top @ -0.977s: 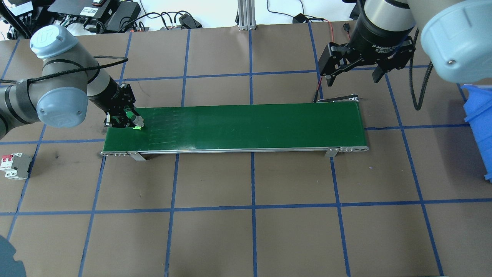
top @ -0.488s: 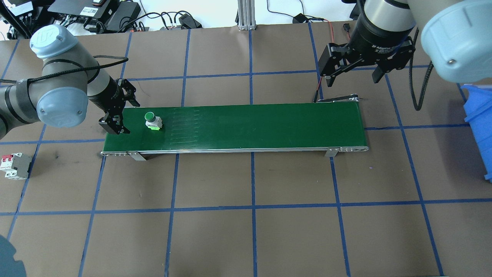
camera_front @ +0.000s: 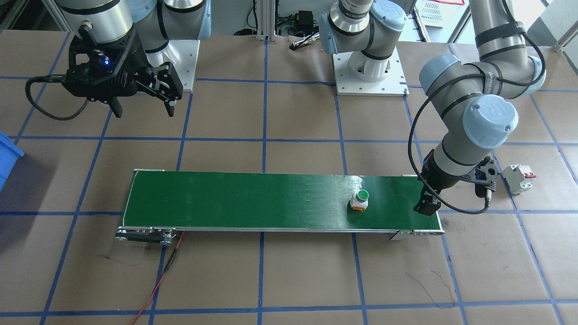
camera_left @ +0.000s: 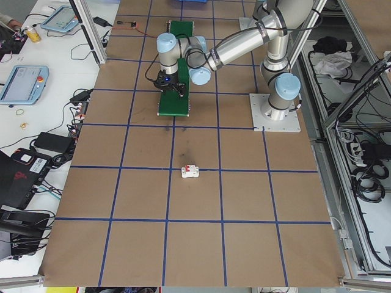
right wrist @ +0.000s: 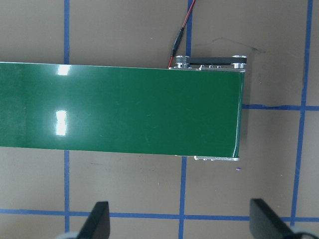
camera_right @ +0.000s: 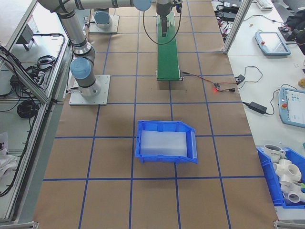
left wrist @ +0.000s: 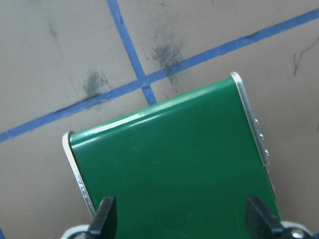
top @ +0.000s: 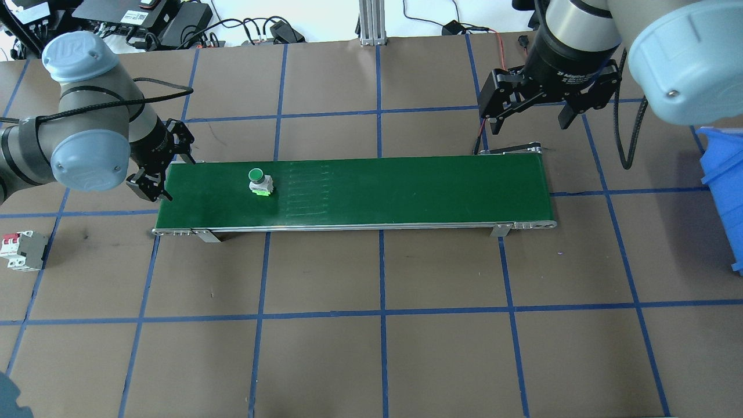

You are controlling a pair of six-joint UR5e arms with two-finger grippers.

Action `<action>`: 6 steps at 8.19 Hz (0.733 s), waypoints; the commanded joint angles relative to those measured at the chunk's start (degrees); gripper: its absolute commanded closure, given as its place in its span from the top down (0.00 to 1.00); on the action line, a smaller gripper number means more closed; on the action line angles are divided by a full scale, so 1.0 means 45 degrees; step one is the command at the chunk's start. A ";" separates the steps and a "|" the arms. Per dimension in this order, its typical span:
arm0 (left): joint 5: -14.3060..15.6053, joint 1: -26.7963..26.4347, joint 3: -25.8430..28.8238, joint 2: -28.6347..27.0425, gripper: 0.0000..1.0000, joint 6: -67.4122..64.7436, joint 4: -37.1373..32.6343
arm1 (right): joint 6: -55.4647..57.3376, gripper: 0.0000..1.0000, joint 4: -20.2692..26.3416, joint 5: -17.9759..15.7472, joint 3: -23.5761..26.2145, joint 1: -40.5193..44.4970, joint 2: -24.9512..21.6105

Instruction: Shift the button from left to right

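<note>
The button (top: 260, 183), with a round green cap on a whitish body, stands upright on the green conveyor belt (top: 406, 186) in its left part. It also shows in the front-facing view, button (camera_front: 360, 201) with an orange base. My left gripper (top: 168, 165) is open at the belt's left end, apart from the button, with nothing between its fingers. The left wrist view has only the belt's end (left wrist: 174, 164) between the fingertips (left wrist: 107, 214). My right gripper (top: 531, 116) hangs open above the table behind the belt's right end.
A white circuit breaker (top: 20, 251) with red levers lies on the table left of the belt. A blue bin (top: 722, 186) stands at the right edge. Red wire (camera_front: 158, 280) runs from the belt's right end. Cables and power supplies (top: 145, 23) sit beyond the far edge.
My left gripper let go of the button, opened and drew back to the left. The button has travelled right along the belt. The right gripper barely shifted.
</note>
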 commanded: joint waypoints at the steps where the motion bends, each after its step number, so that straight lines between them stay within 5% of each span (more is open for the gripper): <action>1: 0.0433 -0.0049 0.0013 0.0778 0.91 0.4059 0.0014 | -0.0025 1.00 -0.0492 0.0267 0.0689 -0.0028 0.0184; 4: -0.0737 -0.0746 0.0032 0.3136 1.00 0.7374 -0.1151 | -0.0627 1.00 -0.3860 0.0209 0.2521 -0.0048 0.1704; 6: -0.0681 -0.2579 0.0400 0.3614 0.99 0.8214 -0.2640 | -0.0748 1.00 -0.5062 0.0325 0.2919 -0.0067 0.2407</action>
